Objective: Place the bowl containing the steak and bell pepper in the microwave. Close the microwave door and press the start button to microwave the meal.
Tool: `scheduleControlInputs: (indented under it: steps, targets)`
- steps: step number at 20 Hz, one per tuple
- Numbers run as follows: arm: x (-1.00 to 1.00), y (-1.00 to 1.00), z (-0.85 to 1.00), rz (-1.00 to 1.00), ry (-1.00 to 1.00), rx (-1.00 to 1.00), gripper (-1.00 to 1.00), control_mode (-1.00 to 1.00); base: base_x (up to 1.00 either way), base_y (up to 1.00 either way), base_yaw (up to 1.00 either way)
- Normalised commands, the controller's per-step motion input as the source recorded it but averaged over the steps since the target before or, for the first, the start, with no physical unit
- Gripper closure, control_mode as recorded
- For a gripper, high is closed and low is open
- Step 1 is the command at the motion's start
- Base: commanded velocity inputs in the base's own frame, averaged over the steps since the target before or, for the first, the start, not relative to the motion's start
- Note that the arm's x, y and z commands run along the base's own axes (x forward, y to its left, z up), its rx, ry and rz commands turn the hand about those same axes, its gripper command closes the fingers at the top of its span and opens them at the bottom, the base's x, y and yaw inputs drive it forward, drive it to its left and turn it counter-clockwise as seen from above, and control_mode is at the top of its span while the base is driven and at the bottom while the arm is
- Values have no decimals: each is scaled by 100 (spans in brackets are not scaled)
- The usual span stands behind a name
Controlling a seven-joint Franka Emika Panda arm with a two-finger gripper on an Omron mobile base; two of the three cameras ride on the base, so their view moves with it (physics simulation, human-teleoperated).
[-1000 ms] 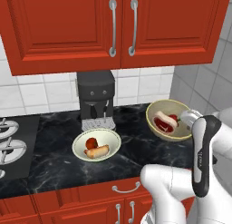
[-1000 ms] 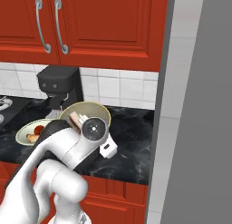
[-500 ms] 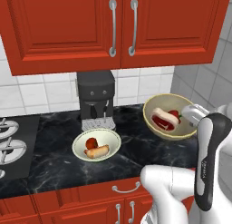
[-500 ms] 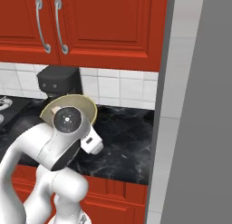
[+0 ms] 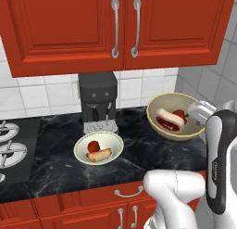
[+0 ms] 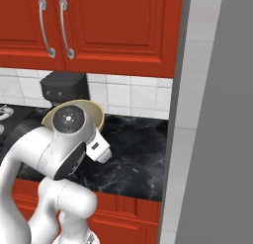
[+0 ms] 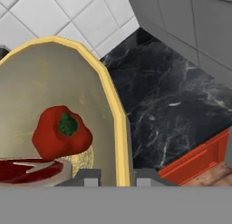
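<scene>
The tan-yellow bowl point(image 5: 163, 104) hangs tilted just above the black counter point(image 5: 139, 151) at the right. In it lie the steak point(image 5: 167, 122) and the red bell pepper point(image 5: 180, 115). My gripper point(image 5: 202, 113) is shut on the bowl's right rim. In the hand view its fingertips point(image 7: 93, 176) straddle the yellow rim of the bowl point(image 7: 54, 78), with the bell pepper point(image 7: 61, 133) and the steak point(image 7: 31, 168) inside. The bowl's rim point(image 6: 97, 111) peeks out behind my arm in the right base view. The microwave and its door are out of view.
A paler bowl point(image 5: 111, 143) with a sausage bun and a red ball sits at mid-counter. Behind it stands a black coffee machine point(image 5: 97, 100). A stove point(image 5: 9, 144) is at the left, red cabinets point(image 5: 115, 28) hang overhead, and a tall grey panel point(image 6: 217, 114) bounds the right.
The bowl has risen slightly in the grip and tipped more toward the camera. My forearm has swung upward. The paler bowl has not moved.
</scene>
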Motion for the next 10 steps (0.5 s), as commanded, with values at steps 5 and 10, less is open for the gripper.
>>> scheduleControlInputs:
  steps: [5,10]
  targets:
    - [1,0,0,0,0,0,100,100,-2,2,0]
    - [0,0,0,0,0,0,100,100,-59,32,0]
